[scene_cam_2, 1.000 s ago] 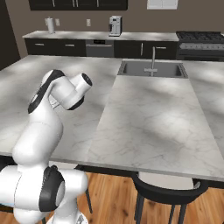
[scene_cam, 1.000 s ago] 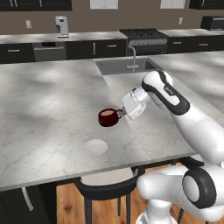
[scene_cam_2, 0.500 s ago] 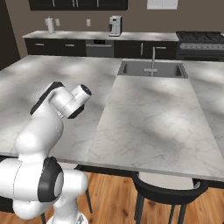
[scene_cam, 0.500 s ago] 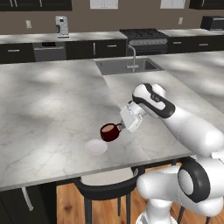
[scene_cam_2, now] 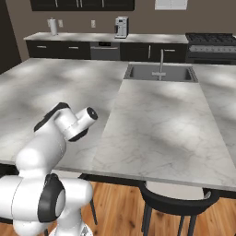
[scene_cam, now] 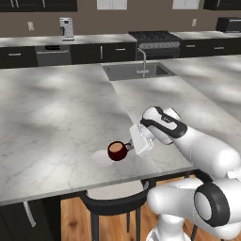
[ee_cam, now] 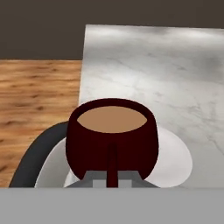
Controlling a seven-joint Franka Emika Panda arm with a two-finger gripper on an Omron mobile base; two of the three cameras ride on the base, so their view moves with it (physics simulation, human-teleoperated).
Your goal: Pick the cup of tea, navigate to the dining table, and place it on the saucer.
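The maroon cup of tea [scene_cam: 116, 150] is held by its side handle, my gripper [scene_cam: 132, 147] shut on it from the right. It hangs upright, low over the right part of the white saucer [scene_cam: 100, 159], which lies near the front edge of the marble dining table [scene_cam: 56, 108]. Whether cup and saucer touch, I cannot tell. In the hand view the cup [ee_cam: 111, 133] shows its light brown tea, the handle toward me, and the saucer [ee_cam: 175, 161] spreads out behind and beside it. The table top [ee_cam: 166, 70] runs on beyond.
A dark stool with a pale seat [scene_cam: 115, 200] stands under the table's front edge, right below the saucer. A sink with a faucet [scene_cam: 137, 69] is set into the table's far side. Back counters carry a coffee machine [scene_cam: 66, 28] and a stove [scene_cam: 153, 37].
The arm has carried the cup down and toward the table's front edge, from above the middle of the table to just over the saucer. The saucer has stayed put.
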